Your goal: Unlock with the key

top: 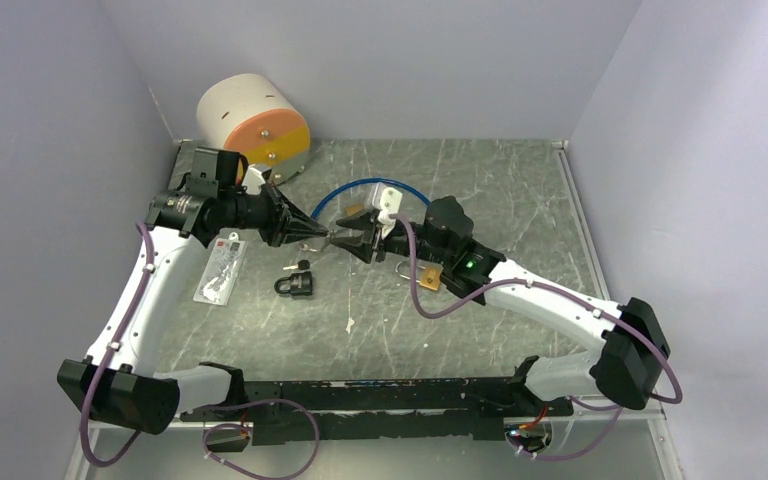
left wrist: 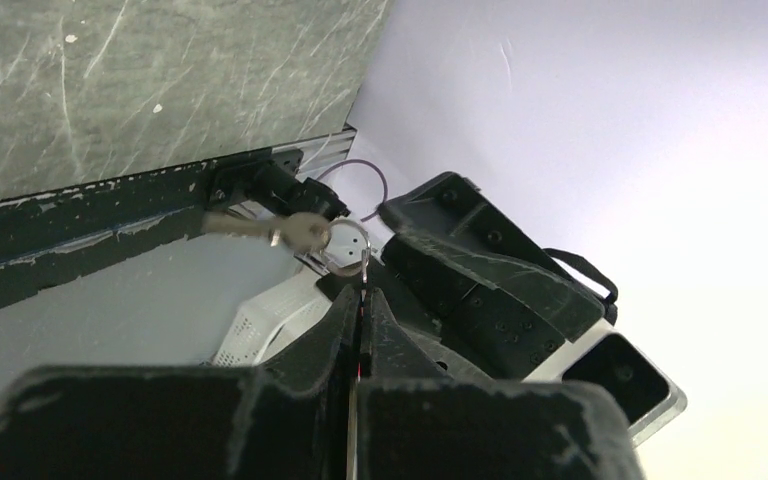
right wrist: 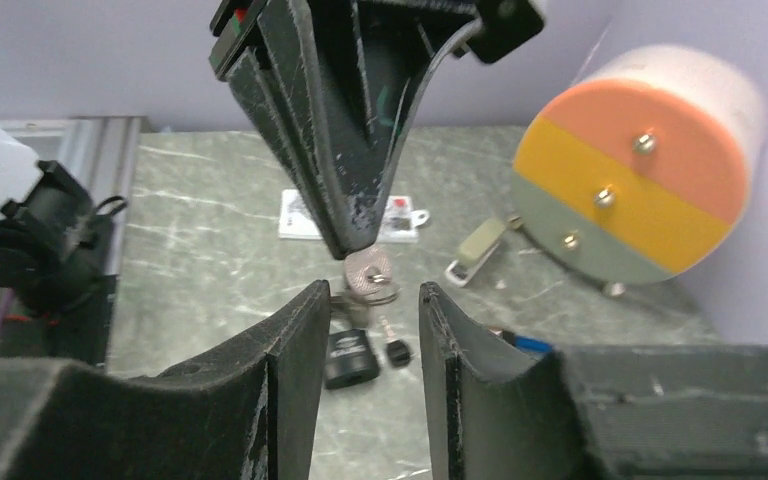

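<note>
Right claw [right wrist: 372,292], jaws apart, is set around the key [right wrist: 370,272] gripped by the closed left claw [top: 316,231]; handover judged underway, closing needed next.

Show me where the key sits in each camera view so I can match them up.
Top external: key mid-table, where the two arms meet.
Left wrist: key just above centre, hanging off a ring.
Right wrist: key centre, between the open jaws of the right gripper.
Shared landmark: left gripper, jaws shut, key at its tip.
</note>
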`<act>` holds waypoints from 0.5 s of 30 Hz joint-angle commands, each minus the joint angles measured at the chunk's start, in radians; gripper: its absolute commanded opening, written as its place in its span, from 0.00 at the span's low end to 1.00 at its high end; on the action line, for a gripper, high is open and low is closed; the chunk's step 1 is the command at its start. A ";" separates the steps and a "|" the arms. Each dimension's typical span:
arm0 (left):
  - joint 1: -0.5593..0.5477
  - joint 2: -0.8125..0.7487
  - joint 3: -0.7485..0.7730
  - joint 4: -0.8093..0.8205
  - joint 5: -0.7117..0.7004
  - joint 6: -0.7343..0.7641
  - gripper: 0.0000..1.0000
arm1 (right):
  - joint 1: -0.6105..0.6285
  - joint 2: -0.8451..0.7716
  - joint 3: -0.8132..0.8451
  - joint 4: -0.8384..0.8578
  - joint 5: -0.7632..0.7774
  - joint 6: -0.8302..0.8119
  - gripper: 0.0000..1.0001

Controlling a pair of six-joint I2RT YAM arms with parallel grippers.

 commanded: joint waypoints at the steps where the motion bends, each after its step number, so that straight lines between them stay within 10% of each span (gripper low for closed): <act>1: 0.007 -0.011 -0.003 -0.030 0.031 -0.024 0.03 | 0.007 -0.004 0.000 0.135 0.032 -0.198 0.40; 15: 0.012 -0.012 -0.022 -0.013 0.040 -0.042 0.03 | 0.042 0.039 0.032 0.120 0.039 -0.304 0.22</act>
